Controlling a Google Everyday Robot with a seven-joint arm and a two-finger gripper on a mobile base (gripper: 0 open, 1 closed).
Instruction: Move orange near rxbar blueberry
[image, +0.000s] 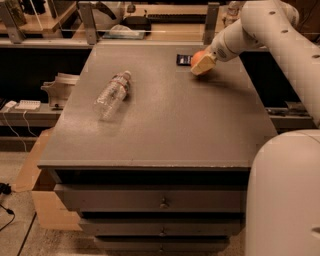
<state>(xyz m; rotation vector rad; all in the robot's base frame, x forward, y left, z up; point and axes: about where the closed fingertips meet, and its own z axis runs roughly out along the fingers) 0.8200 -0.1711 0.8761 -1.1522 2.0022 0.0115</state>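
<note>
The orange (197, 58) is a round orange fruit held in my gripper (202, 63) at the far right of the table top (165, 115), just above or on the surface. My gripper's pale fingers (206, 65) close around the fruit. The rxbar blueberry (183, 59), a small dark navy bar, lies flat just left of the orange, almost touching it. My white arm reaches in from the upper right.
A clear plastic water bottle (112, 94) lies on its side at the table's left middle. Drawers (160, 202) front the table. A shelf with clutter (125, 30) runs behind. A cardboard box (42, 195) stands on the floor at left.
</note>
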